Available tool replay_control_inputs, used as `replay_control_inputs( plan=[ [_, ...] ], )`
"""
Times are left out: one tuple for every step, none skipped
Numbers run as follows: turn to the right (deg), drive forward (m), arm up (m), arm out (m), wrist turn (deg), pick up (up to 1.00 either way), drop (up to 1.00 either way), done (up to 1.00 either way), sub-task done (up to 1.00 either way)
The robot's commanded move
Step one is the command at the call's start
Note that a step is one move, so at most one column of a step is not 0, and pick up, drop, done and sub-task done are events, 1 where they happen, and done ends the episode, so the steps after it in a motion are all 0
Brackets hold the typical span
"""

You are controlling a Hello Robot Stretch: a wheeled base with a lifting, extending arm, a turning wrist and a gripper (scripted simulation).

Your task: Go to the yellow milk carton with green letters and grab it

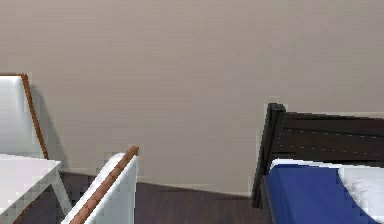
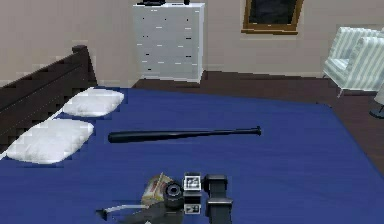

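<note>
Gripper (image 2: 108,210): seen against blue bed (image 2: 250,160); I cannot tell whether it holds anything. Yellowish blob (image 2: 156,186) just beside it, long axis unreadable. Black bat (image 2: 185,134), pillows (image 2: 95,102), white dresser (image 2: 168,40) beyond.

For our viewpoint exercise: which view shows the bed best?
The arm side view: the bed spreads across it, with two pillows and headboard. The forward view's right edge has the headboard and a blue corner.

This is a bedroom in a home. A bed (image 2: 250,105) with a blue cover, two white pillows (image 2: 95,102) and a dark wooden headboard (image 2: 45,88) stands near a white chest of drawers (image 2: 170,40), a framed picture (image 2: 272,14) and a striped armchair (image 2: 355,58).
</note>
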Motion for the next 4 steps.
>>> replay_control_inputs(
  plan=[
    [0.0,0.00,0.00,0.00,45.0,0.00,0.00,0.00,0.00],
    [0.0,0.00,0.00,0.00,27.0,0.00,0.00,0.00,0.00],
    [0.0,0.00,-0.30,0.00,0.0,0.00,0.00,0.00,0.00],
    [0.0,0.00,0.00,0.00,0.0,1.00,0.00,0.00,0.00]
  ],
)
